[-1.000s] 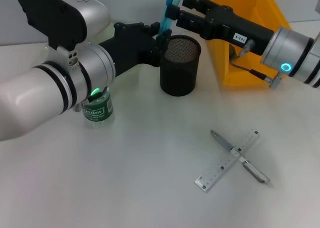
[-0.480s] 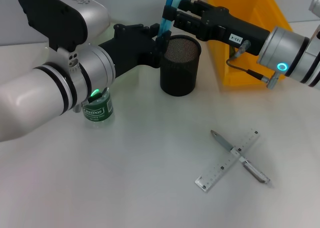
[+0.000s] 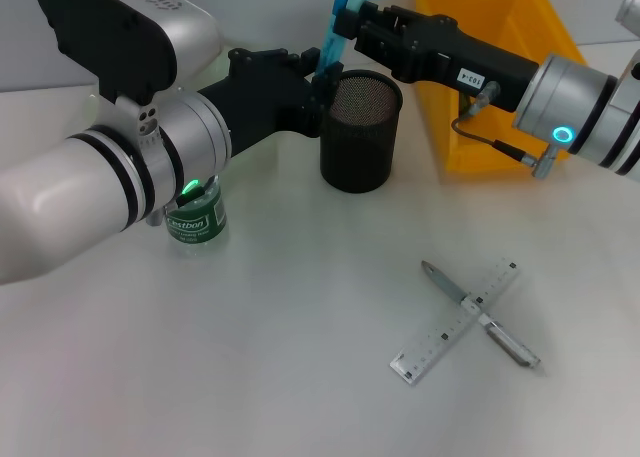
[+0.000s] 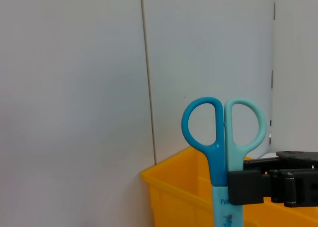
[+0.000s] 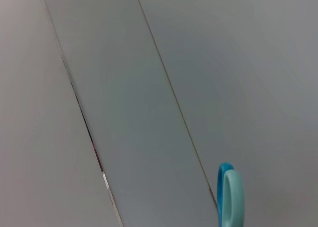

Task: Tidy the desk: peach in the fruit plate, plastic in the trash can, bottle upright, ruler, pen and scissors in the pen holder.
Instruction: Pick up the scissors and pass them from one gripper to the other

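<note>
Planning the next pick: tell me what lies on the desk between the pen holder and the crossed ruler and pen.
Nothing: in the head view, the desk is bare between the pen holder and the ruler crossed with the pen.

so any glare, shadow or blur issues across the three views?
Head view: even light, soft shadows beside the black mesh pen holder and under the crossed clear-grey ruler and silver pen; green LED glow on the left arm, just above the small clear bottle. Left wrist view: the blue-handled scissors sharp, no glare. Right wrist view: mostly plain wall, scissor handles soft at the frame edge.
</note>
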Tool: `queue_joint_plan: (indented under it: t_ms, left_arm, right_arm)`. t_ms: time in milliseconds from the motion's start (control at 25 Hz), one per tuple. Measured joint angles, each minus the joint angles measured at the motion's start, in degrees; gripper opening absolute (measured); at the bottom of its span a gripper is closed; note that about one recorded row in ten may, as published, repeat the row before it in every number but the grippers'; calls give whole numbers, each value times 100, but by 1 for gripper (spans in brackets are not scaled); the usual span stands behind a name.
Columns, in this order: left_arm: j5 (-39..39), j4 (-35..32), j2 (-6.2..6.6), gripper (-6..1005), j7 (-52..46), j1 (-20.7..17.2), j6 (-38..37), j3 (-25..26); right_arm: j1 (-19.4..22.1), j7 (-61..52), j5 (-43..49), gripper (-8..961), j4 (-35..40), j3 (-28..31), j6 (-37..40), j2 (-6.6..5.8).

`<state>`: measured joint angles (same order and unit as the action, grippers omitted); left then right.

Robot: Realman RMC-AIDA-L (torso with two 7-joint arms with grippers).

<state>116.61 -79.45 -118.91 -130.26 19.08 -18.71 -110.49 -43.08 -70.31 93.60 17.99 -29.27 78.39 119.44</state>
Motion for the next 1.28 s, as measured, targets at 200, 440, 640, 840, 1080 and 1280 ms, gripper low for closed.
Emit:
queue_joint_plan:
  t_ms: [200,440,640,840,1080,1280]
  left_arm:
    - [2,0,0,208,0,0,0,0]
    - [10,0,0,208,1,0,-1,1]
    - [11,0,0,208,1,0,-1,1]
    - [11,2,0,209,1,8,-1,1]
    - [11,9,0,209,1,12,-1,1]
    - [14,17,0,209,1,29,-1,-12]
  right_arm:
    - [-15,-1,0,340,-14,0,0,0]
    - [-67,-1,0,306,-90,0,8,0]
    - [-71,-1,8,283,-95,0,10,0]
    - [-71,-1,21,261,-101,-7,8,-1]
    - [-89,-4,30,234,-123,-9,4,-1]
    - [-130,-11,28,212,-175,-70,0,-9]
